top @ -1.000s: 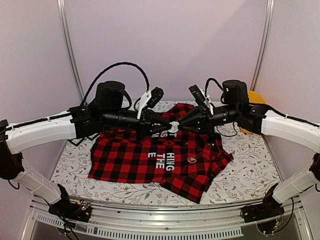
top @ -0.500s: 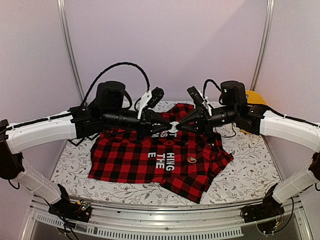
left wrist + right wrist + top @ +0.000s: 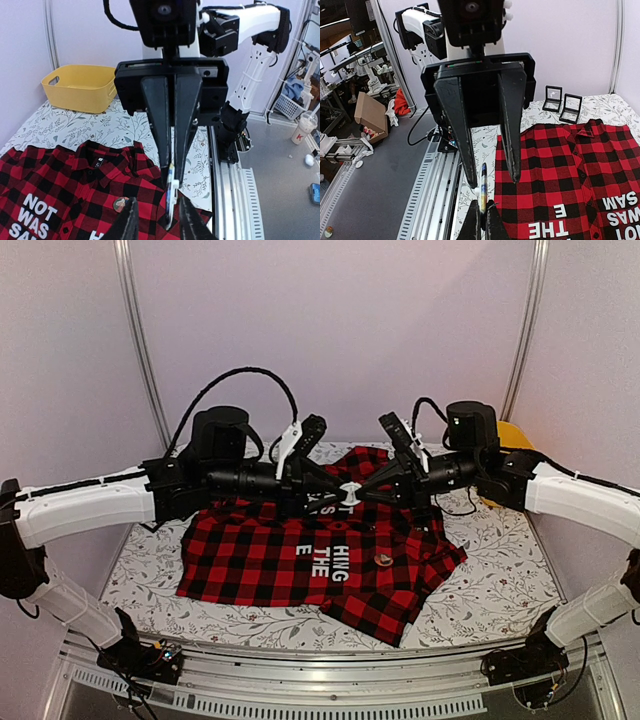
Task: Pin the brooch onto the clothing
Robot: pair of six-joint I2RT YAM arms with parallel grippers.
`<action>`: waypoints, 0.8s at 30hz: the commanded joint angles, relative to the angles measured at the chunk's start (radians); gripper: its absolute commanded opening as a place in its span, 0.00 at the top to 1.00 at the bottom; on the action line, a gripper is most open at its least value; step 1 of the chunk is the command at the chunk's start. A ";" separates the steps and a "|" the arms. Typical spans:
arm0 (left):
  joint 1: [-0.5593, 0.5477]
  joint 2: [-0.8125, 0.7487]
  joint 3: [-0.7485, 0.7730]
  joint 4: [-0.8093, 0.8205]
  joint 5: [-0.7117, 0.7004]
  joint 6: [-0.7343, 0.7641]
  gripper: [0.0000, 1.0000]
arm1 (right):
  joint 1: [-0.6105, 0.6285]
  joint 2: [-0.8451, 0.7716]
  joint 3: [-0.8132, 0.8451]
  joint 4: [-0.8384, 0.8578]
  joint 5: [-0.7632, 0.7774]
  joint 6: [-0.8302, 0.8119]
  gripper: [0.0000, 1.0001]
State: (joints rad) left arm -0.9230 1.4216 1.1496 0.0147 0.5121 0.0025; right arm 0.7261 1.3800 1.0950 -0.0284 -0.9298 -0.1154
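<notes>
The red-and-black checked shirt [image 3: 270,555] lies flat on the table, its white letters showing; it also shows in the left wrist view [image 3: 75,180] and the right wrist view [image 3: 560,165]. Both grippers meet tip to tip above its middle. A small white-edged brooch [image 3: 348,491] hangs between them, seen edge-on [image 3: 171,197] [image 3: 483,192]. My right gripper [image 3: 483,221] [image 3: 360,492] is shut on the brooch. My left gripper [image 3: 160,222] [image 3: 334,493] is open, its fingers either side of the brooch. A round badge [image 3: 383,559] [image 3: 120,203] sits on the shirt's front.
A yellow basket [image 3: 515,440] [image 3: 82,87] stands at the back right. Two small black display boxes [image 3: 561,102] stand behind the shirt. A metal rail [image 3: 320,695] runs along the table's near edge. The floral tablecloth [image 3: 500,580] surrounds the shirt.
Both grippers and the brooch between them have shifted only slightly, a little up and right. The shirt has not moved.
</notes>
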 commanded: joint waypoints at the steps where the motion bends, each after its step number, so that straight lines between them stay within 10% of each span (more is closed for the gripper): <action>1: -0.011 -0.009 -0.029 0.084 0.008 -0.032 0.76 | 0.005 -0.039 -0.011 0.021 -0.015 0.014 1.00; 12: -0.011 0.024 0.007 0.077 0.047 -0.045 1.00 | 0.004 -0.050 -0.024 0.045 -0.005 0.013 0.99; 17: -0.014 -0.008 -0.033 0.128 0.051 -0.037 1.00 | 0.003 -0.055 -0.048 0.086 -0.004 0.028 0.66; 24: -0.016 -0.015 -0.039 0.136 0.062 -0.028 1.00 | 0.005 -0.031 -0.056 0.143 -0.024 0.079 0.72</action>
State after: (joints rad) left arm -0.9268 1.4311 1.1210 0.1192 0.5583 -0.0341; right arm 0.7261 1.3476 1.0466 0.0532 -0.9340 -0.0731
